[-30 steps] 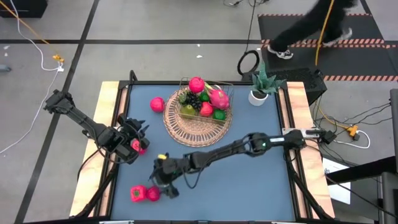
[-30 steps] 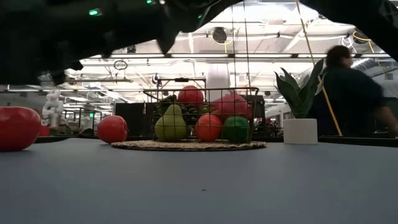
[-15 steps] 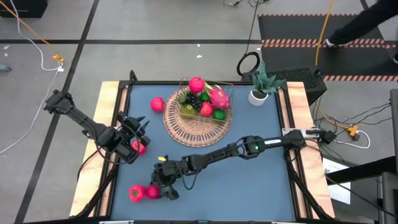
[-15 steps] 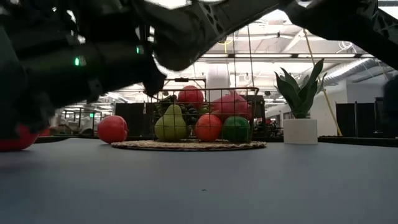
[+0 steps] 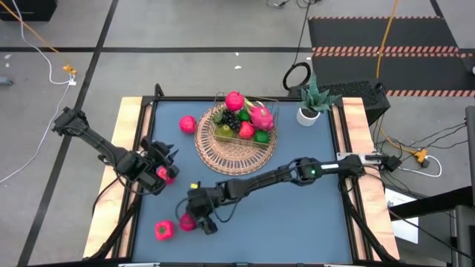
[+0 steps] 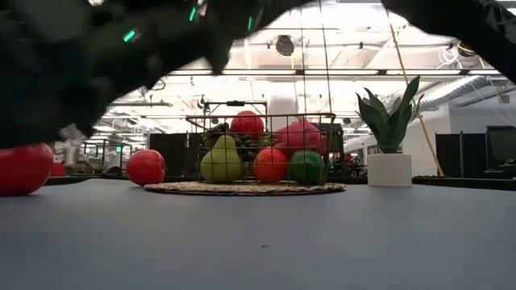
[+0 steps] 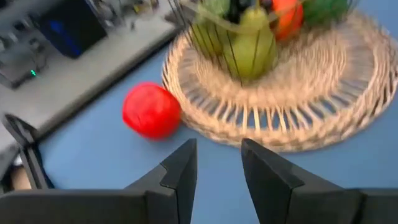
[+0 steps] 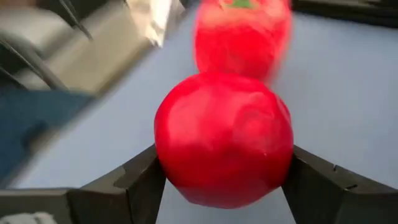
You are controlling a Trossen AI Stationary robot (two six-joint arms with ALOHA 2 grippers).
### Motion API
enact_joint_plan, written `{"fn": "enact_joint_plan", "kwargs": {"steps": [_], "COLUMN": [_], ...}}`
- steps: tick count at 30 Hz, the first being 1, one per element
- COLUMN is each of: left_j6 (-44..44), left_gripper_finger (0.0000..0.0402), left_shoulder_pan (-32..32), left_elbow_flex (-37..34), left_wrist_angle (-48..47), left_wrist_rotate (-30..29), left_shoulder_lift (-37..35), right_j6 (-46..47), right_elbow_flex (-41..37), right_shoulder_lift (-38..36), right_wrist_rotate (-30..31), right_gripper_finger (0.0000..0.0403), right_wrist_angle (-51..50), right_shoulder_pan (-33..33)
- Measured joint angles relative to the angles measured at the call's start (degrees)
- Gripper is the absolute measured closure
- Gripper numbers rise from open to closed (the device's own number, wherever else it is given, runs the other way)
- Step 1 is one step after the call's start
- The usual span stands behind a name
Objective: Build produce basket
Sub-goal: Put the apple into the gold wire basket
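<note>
**Right gripper clamped on one red fruit, lower left of bench**

- 1 bench point(image 5: 312, 215): blue top, wooden side strips. Open blue surface at lower right of the high view, between the right arm point(image 5: 297, 172) and the bench's right edge.
- 2 arms. The left arm point(image 5: 96, 141) comes in from the upper left, the right arm runs across from the right edge to the lower left.
- 1 basket point(image 5: 223, 157), upper centre, with a wire frame point(image 5: 256, 102) on its far half.
- 1 plant in a white pot point(image 5: 307, 113), at the upper right corner, just beside the basket.
- Produce in the frame, at least 7 visible: red round one point(image 5: 234, 100), dragon fruit point(image 5: 261, 116), grapes point(image 5: 233, 119), pear point(image 5: 225, 131), orange-red one point(image 5: 246, 130), two green ones point(image 5: 261, 136).
- Produce outside the basket, 4:
  - red ball point(image 5: 187, 124), just left of the basket rim
  - pink-red piece point(image 5: 165, 175), right at the left gripper point(image 5: 159, 172); can't tell if they touch
  - red round fruit point(image 8: 224, 137), clenched between the right gripper point(image 5: 194, 220) fingers, both sides in contact
  - red fruit with green stem point(image 5: 163, 230), just beside it and near the bench's lower-left edge
- Left gripper: fingers slightly apart, nothing between them, pointed toward the red ball and the basket.
</note>
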Motion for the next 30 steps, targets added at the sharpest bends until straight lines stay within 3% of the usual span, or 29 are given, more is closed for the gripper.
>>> {"fn": "enact_joint_plan", "kwargs": {"steps": [8,11,15,20,24,30], "left_j6": [-4.7,-8.4,-11.6,-13.0,-13.0,-6.8], "left_gripper_finger": [0.0273,0.0273,0.0273,0.0273,0.0273,0.027], "left_shoulder_pan": [0.0,0.1,0.1,0.4,1.3,4.8], "left_elbow_flex": [-4.0,-5.4,-7.2,-8.2,-8.2,-8.2], "left_wrist_angle": [-0.1,0.2,0.3,0.3,1.1,6.8], "left_wrist_rotate": [2.0,1.7,1.6,0.4,-4.0,-14.3], "left_shoulder_lift": [0.1,0.1,0.1,0.1,0.1,0.1], "right_j6": [-12.9,-14.7,-15.0,-11.1,-6.9,-0.6], "right_elbow_flex": [-0.4,-3.8,-14.0,-33.0,-50.0,-64.8], "right_shoulder_lift": [-12.4,-18.3,-28.5,-43.7,-52.5,-55.9], "right_wrist_rotate": [24.8,31.2,36.6,40.6,41.6,29.2], "right_gripper_finger": [0.014,0.0141,0.0137,0.0135,0.0133,0.0097], "right_wrist_angle": [-28.4,-31.3,-28.5,-17.8,-2.6,11.3], "right_shoulder_pan": [-0.1,-1.5,-5.4,-13.8,-22.5,-30.6]}}
